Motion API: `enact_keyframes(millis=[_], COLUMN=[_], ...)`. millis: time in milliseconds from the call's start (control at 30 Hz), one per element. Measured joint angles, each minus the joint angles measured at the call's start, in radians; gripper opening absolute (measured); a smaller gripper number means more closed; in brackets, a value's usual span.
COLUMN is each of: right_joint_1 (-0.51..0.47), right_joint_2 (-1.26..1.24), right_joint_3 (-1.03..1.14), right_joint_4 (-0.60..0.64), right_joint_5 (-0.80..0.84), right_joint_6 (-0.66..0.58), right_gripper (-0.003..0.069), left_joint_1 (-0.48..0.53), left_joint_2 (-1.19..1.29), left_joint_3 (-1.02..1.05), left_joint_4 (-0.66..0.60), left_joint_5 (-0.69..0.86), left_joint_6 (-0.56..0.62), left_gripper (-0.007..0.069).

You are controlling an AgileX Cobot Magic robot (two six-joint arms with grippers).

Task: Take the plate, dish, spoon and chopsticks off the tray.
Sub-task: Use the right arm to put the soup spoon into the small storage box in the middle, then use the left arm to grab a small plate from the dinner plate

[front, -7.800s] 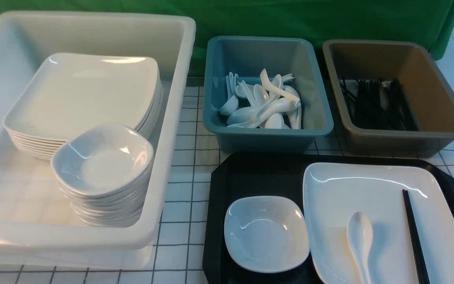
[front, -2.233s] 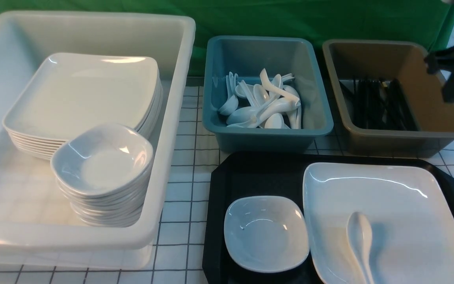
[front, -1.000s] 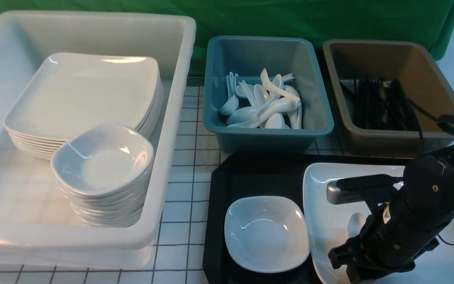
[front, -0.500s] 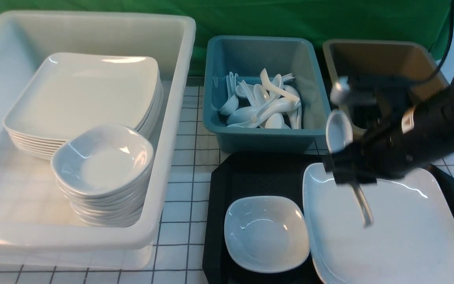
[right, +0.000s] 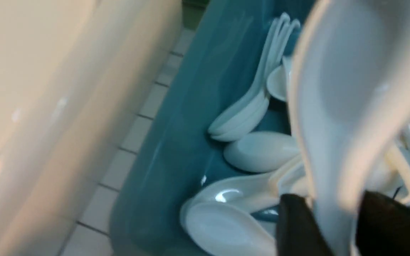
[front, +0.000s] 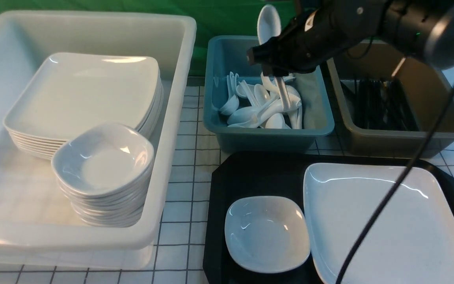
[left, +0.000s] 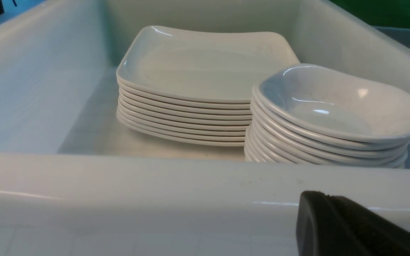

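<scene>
- Front view, progress: the tray (front: 250,173) carries only the plate (front: 384,221) and the dish (front: 267,233), both well below the working fingers and nearer the robot. No sticks are on the tray. The chopsticks (front: 380,104) lie in the brown bin (front: 440,90), just right of the fingers, so I judge that item done. The spoon (front: 269,23) is off the tray but not yet dropped.
- Front view, pose: the right arm (front: 369,19) reaches forward and leftward over the teal bin (front: 219,79). The right gripper (front: 276,69) slants down and leftward, fingers narrow on the spoon's handle, with its bowl upright above them.
- Left wrist view: the left gripper (left: 351,227) sits outside the white tub (left: 155,185), fingers closed together and empty. The stacked plates and dishes (left: 190,106) lie beyond them.
- Right wrist view (blurred): the spoon stands between the two dark fingers, with the spoon pile (right: 258,151) directly beneath. Release looks next, then the plate and dish remain.
</scene>
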Motion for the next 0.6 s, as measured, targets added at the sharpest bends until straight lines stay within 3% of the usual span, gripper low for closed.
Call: enact_keyframes(millis=[67,133,167,233,333,600], right_joint_1=[0.000,0.001,0.001,0.001,0.001,0.003], right_joint_2=[0.014,0.014,0.007,-0.029,-0.138,-0.538], right_joint_3=[-0.035,-0.114,-0.133,-0.175,-0.186,-0.054], right_joint_4=[-0.001,0.000,0.000,0.002,0.011,0.026], right_joint_5=[0.063,0.289,0.367,0.506,0.514,0.514], right_joint_6=[0.000,-0.075,-0.109,-0.159,-0.163,-0.167], right_gripper=[0.0407,0.0400,0.0362,0.0206,0.0043,0.0030], left_joint_1=[0.000,0.000,0.000,0.000,0.000,0.000], left_joint_2=[0.000,0.000,-0.001,-0.001,-0.001,-0.001], left_joint_3=[0.000,0.000,0.000,0.000,0.000,0.000], left_joint_4=[0.000,0.000,0.000,0.000,0.000,0.000], left_joint_5=[0.000,0.000,0.000,-0.001,0.000,0.000], left_joint_6=[0.000,-0.001,-0.001,0.000,0.000,0.000], left_gripper=[0.0021,0.0021,0.0021,0.0021,0.0021,0.0021])
